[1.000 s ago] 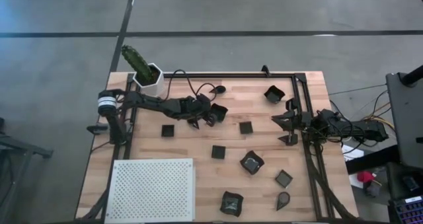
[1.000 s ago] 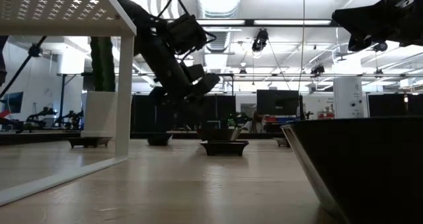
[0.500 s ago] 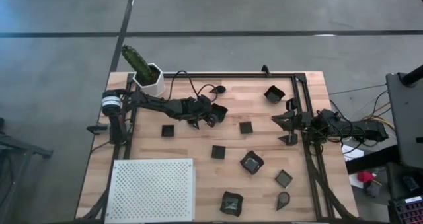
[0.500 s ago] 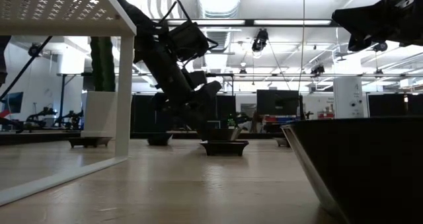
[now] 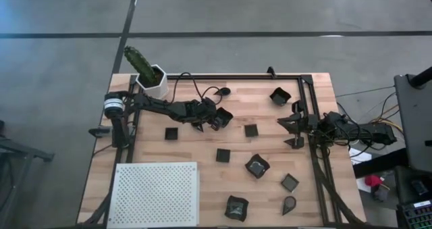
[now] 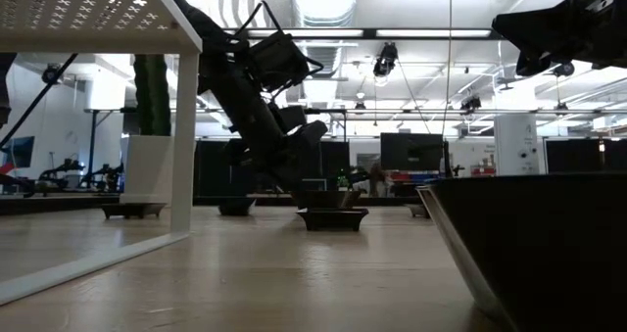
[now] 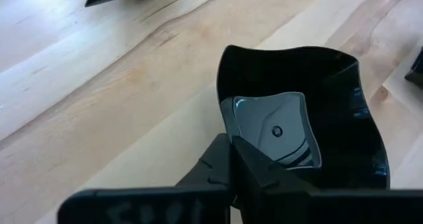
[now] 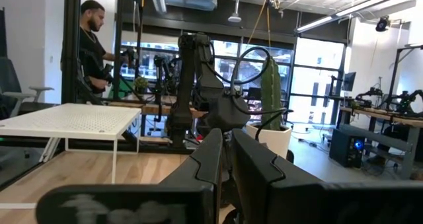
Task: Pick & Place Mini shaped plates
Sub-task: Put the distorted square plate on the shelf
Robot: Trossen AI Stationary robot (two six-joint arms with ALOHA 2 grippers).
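Observation:
Several small dark mini shaped plates lie on their bases across the wooden table, among them a square one (image 5: 171, 133), another square one (image 5: 251, 130) and a teardrop one (image 5: 289, 203). My left gripper (image 5: 217, 119) (image 7: 231, 141) is shut on a wavy-edged plate (image 5: 223, 113) (image 7: 310, 125) in the table's far middle. My right gripper (image 5: 291, 131) (image 8: 227, 135) waits shut at the right edge, above the table, touching nothing. My left gripper pinches the wavy-edged plate's rim (image 7: 223, 115) on the side nearest the arm, one finger inside the bowl and one outside. The fingers slant down from the table's left. The plate sits upright with its base on the wood.
A white perforated board (image 5: 155, 194) on legs stands at the near left. A white hexagonal pot with a green cactus (image 5: 152, 79) stands at the far left corner. A black frame (image 5: 310, 121) runs along the far and right edges. A person stands in the room beyond.
My left gripper has closed on the wavy-edged plate and otherwise barely moved. The plate has stayed where it was.

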